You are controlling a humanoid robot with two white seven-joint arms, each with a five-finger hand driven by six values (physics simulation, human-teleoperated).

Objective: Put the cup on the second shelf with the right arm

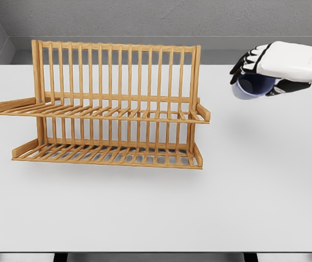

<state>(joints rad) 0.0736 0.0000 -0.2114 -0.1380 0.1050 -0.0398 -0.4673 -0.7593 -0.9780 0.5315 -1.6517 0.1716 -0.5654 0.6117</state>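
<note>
A blue cup [252, 86] hangs above the white table at the upper right, its opening facing up. My right hand [265, 68] comes in from the right edge and is shut on the cup, its fingers curled over the rim. The wooden two-tier rack [109, 109] stands left of centre. Its upper shelf [101, 113] and lower shelf [106, 155] both hold nothing. The cup is to the right of the rack, a little above the upper shelf's level and apart from it. My left arm is out of view.
The white table [254, 196] stretches around the rack, with its front edge near the bottom of the picture. A grey wall runs behind the table.
</note>
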